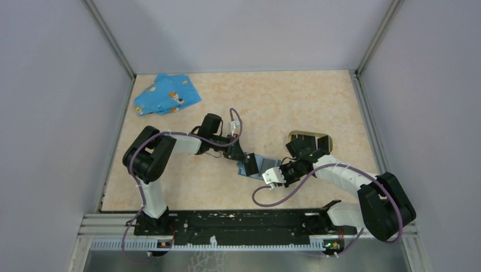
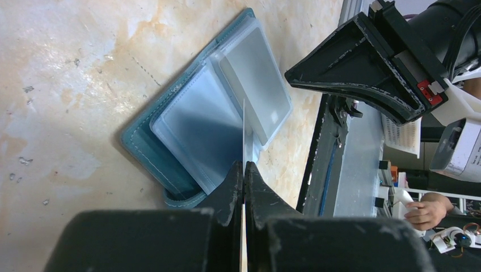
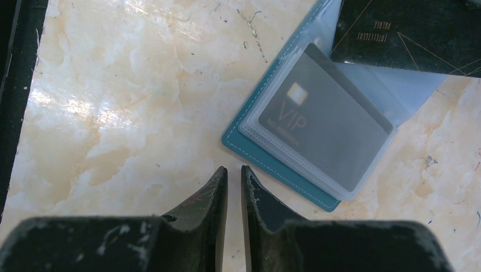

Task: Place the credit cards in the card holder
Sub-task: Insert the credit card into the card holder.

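**Left gripper** (image 2: 244, 168): your jaws are pressed together on a thin card (image 2: 244, 130), seen edge-on, with its free end reaching past the tips. The card hangs over the clear sleeves of the teal case (image 2: 193, 122), which lies open and flat directly under the tips. You cannot tell whether the card's edge touches a sleeve.

**Right gripper** (image 3: 233, 173): your jaws stand a narrow slit apart with nothing between them, only bare table (image 3: 113, 113) showing through. The tips sit just short of the case's near edge and are not touching it.

**Case contents, ahead of your right tips:** a grey VIP card (image 3: 324, 131) sits in the top sleeve. A black card (image 3: 408, 31) crosses the far corner over a lifted sleeve. You cannot tell whether this is the card your left gripper holds.

**Gold-rimmed tray** (image 1: 311, 134): it stands just beyond your right wrist and is partly covered by it. It is clear of the case and well apart from your left gripper.

**Edges and room:**
- The two grippers face each other closely across the case, so there is little room between them.
- The black base rail (image 1: 244, 221) runs near your right gripper's near side.
- Open marble extends beyond and to the left of your left gripper.
- A blue cloth (image 1: 167, 94) lies in the far left corner, well apart from both grippers.
- The side walls stand well away from both tools.
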{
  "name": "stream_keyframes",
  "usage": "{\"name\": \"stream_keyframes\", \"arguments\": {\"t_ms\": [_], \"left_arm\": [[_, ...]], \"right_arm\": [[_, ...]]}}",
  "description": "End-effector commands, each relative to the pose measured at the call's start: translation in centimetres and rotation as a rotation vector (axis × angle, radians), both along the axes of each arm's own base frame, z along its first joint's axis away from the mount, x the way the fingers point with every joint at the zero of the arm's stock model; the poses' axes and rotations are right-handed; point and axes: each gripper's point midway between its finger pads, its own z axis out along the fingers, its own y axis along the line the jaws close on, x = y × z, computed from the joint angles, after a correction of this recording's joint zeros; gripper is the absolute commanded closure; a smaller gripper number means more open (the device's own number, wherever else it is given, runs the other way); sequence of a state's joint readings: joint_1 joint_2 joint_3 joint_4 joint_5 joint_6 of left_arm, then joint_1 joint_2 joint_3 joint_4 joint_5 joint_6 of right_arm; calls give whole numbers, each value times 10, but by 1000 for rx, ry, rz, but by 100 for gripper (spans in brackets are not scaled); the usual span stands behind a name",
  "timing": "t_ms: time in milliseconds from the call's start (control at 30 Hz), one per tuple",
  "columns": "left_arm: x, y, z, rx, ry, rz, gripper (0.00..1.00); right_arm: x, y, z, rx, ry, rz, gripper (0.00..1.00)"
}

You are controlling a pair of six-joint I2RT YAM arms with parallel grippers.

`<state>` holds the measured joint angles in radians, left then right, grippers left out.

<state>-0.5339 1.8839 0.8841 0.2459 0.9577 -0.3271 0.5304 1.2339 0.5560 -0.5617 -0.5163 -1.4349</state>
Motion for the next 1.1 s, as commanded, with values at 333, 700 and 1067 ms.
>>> {"name": "stream_keyframes", "arguments": {"t_ms": [333,700,1067], "left_arm": [[-1,0,17,-55,-25,-27,100],[-3,-5,16,-97,4,-48,100],[-1,-5,2,-63,31,-28,100]], "right_arm": [[1,8,5,23,-13,15,86],[1,7,4,19,-9,16,86],[0,8,5,21,-7,15,87]]}}
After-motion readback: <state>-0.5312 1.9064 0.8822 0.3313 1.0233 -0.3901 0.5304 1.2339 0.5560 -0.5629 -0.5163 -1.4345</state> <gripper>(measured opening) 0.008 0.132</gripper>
